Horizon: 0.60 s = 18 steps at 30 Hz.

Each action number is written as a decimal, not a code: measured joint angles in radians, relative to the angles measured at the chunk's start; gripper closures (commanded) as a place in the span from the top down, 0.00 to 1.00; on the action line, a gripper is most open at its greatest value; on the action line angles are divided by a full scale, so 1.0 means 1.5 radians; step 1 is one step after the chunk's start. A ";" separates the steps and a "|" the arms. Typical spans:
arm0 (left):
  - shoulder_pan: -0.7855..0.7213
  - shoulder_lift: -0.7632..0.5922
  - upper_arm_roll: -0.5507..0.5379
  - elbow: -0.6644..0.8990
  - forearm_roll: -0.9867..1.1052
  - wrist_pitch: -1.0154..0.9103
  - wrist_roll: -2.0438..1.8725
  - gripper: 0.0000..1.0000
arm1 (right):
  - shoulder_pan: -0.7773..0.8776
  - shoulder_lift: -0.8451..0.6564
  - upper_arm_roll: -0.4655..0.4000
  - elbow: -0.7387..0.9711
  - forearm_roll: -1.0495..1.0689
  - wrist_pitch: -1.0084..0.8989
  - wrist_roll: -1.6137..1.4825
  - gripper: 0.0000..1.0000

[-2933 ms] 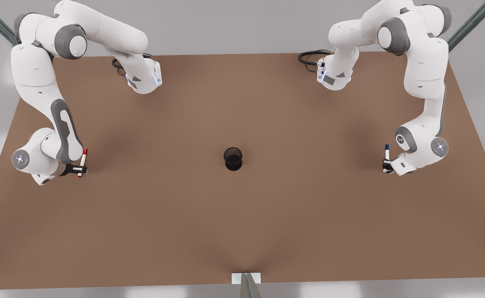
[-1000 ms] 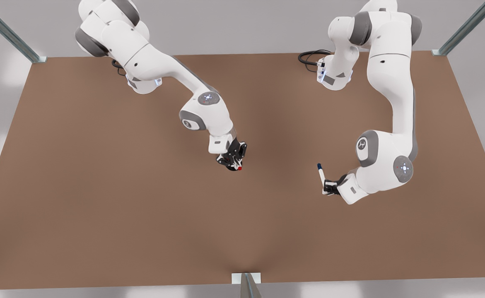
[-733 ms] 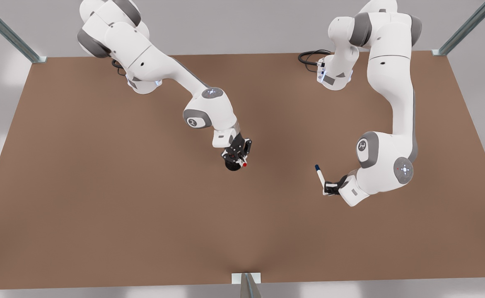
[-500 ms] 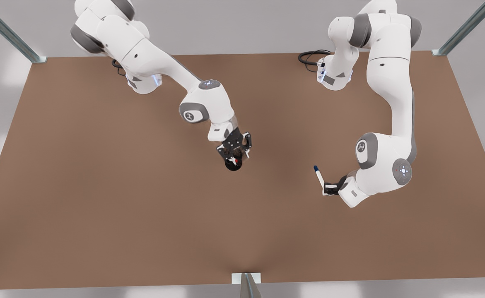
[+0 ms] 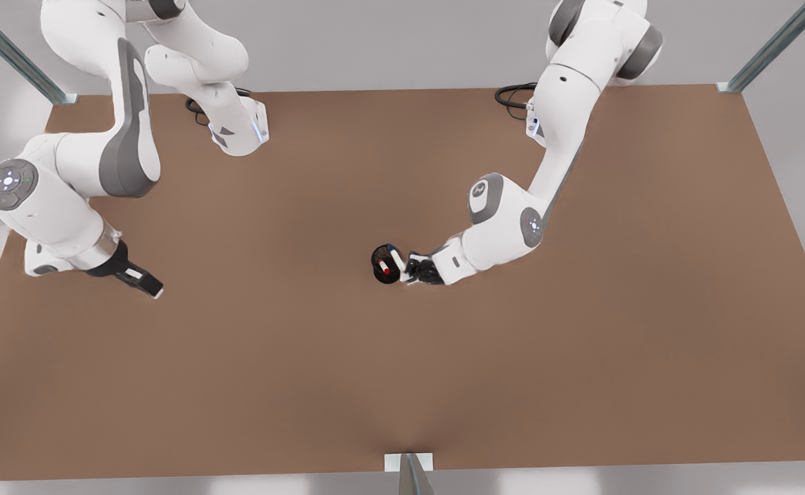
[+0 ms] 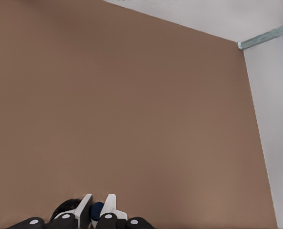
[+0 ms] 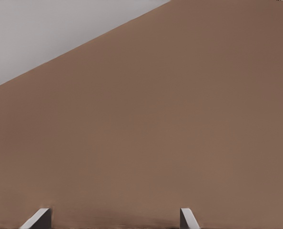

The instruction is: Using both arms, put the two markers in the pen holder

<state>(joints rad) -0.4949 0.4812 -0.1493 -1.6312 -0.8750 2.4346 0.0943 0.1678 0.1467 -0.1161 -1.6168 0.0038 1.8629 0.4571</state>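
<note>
1. Left gripper (image 5: 403, 265): fingers narrow, clamped on the blue-tipped marker (image 5: 395, 259), which tilts over the rim of the pen holder (image 5: 375, 261) just beyond the fingertips. Half a second ago this gripper held the marker well off toward the front view's right.
2. Red-tipped marker (image 5: 383, 268): now inside the holder; earlier it was under the right gripper.
3. Right gripper (image 5: 154, 290): fingers wide, holding nothing, withdrawn low over the table (image 5: 402, 385), far from the holder.

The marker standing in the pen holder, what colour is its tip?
Red; the marker in the pen holder shows best in the front view.
</note>
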 measured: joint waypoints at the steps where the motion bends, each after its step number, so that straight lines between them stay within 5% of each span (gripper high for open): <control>1: 0.000 -0.013 -0.005 -0.028 -0.075 0.026 0.026 0.21 | 0.016 0.002 0.000 0.003 0.004 -0.008 -0.022 1.00; 7: 0.014 -0.021 -0.008 -0.066 -0.277 0.110 0.210 0.21 | 0.012 0.003 0.000 0.006 0.016 -0.037 -0.132 1.00; 18: -0.027 -0.022 -0.008 -0.103 -0.325 0.151 0.557 0.21 | 0.017 0.003 0.001 0.008 0.016 -0.050 -0.257 1.00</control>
<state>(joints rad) -0.5354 0.4488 -0.1614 -1.7862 -1.3624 2.6607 0.9291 0.1937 0.1513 -0.1147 -1.6051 0.0283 1.7880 0.0710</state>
